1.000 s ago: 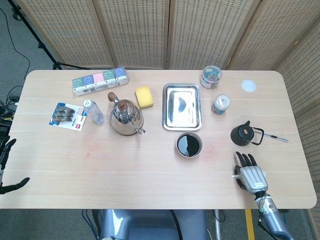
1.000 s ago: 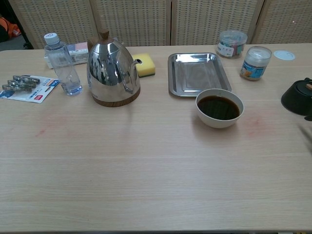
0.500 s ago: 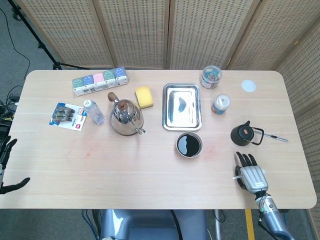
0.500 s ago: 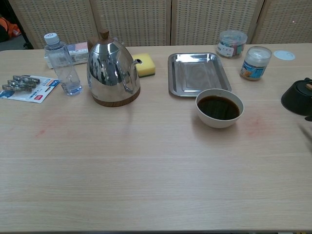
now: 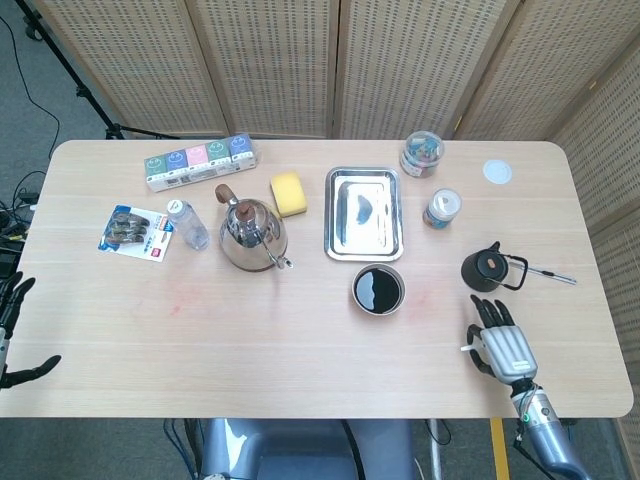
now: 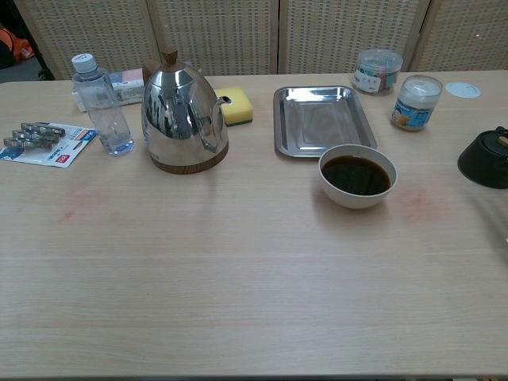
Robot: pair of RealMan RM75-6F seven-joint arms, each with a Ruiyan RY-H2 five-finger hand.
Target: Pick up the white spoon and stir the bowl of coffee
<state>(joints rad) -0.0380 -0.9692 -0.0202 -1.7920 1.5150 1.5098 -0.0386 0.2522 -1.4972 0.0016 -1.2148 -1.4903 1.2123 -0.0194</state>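
Observation:
The white bowl of dark coffee (image 5: 378, 289) (image 6: 357, 175) stands just in front of the steel tray. My right hand (image 5: 500, 338) lies flat near the table's front right, thumb and index finger pinched together, the other fingers stretched out, a little short of the black teapot (image 5: 487, 268). A small white tip shows at that hand's left side; I cannot tell whether it belongs to the spoon. No white spoon is plainly in view. My left hand (image 5: 12, 335) hangs off the table's left edge, fingers apart and holding nothing. The chest view shows neither hand.
A steel tray (image 5: 362, 212), steel kettle (image 5: 251, 234), yellow sponge (image 5: 288, 193), water bottle (image 5: 187, 224), two jars (image 5: 441, 208) and a white lid (image 5: 497, 171) fill the far half. A thin dark stick (image 5: 548, 271) lies right of the teapot.
My right hand has crept slightly away from the front edge, toward the black teapot. The dark sliver at the chest view's right edge is gone. Nothing else moved.

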